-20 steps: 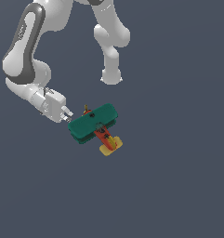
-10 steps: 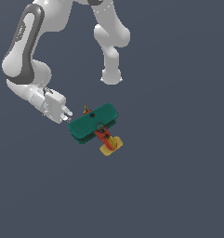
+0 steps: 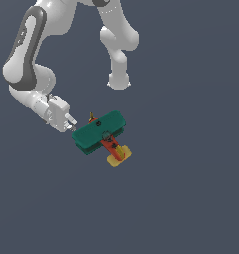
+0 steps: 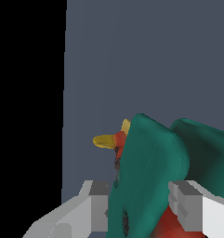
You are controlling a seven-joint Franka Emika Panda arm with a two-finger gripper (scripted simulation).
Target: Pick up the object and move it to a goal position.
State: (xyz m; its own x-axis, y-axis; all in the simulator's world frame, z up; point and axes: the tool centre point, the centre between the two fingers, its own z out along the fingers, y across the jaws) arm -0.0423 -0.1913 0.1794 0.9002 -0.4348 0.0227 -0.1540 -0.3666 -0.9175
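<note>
The object [image 3: 98, 130] is a small toy biplane with dark-green stacked wings, a red-orange body and a yellow tail, lying on the dark floor. My gripper [image 3: 73, 126] sits at the wing end on the exterior view's left. In the wrist view the object's green wings [image 4: 150, 153] fill the space between my grey fingers [image 4: 98, 204], and the yellow tail [image 4: 105, 141] shows beyond them. The gripper [image 4: 139, 188] is open and straddles the wing, both fingers close to its sides. The propeller nose is hidden in the wrist view.
The arm's white base column [image 3: 119, 74] stands behind the plane. A flat dark grey floor [image 3: 190, 188] surrounds everything. A black band [image 4: 27, 116] covers one side of the wrist view.
My gripper has crept slightly nearer to the wing end. The plane has stayed where it was.
</note>
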